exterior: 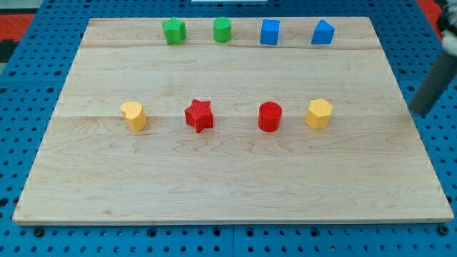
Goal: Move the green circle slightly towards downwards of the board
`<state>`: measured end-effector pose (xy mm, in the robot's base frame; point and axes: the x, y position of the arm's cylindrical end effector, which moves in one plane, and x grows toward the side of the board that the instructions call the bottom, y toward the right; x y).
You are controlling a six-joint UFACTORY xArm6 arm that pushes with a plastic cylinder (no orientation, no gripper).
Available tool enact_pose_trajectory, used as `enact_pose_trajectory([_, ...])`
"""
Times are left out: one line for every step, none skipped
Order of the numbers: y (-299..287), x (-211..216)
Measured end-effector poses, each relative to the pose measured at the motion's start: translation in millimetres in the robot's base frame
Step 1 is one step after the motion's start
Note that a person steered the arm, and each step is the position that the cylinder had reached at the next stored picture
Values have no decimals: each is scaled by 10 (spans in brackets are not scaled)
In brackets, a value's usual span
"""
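The green circle (222, 30) stands near the top edge of the wooden board (228, 178), a little left of centre. A green star-like block (173, 31) is to its left and a blue cube (269, 32) to its right. My tip (420, 111) is at the view's right, just past the board's right edge. It is far from the green circle, lower and well to the right, and touches no block.
A blue triangle block (323, 33) stands at the top right. A middle row holds a yellow heart (133, 116), a red star (199, 115), a red circle (270, 116) and a yellow hexagon (318, 113). Blue pegboard surrounds the board.
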<state>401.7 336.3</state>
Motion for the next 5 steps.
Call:
enact_pose_trajectory([86, -605])
enact_pose_trajectory([-433, -1322])
enact_pose_trajectory([-857, -1967])
enact_pose_trajectory([-1296, -2096])
enact_pose_trajectory([-2332, -2101])
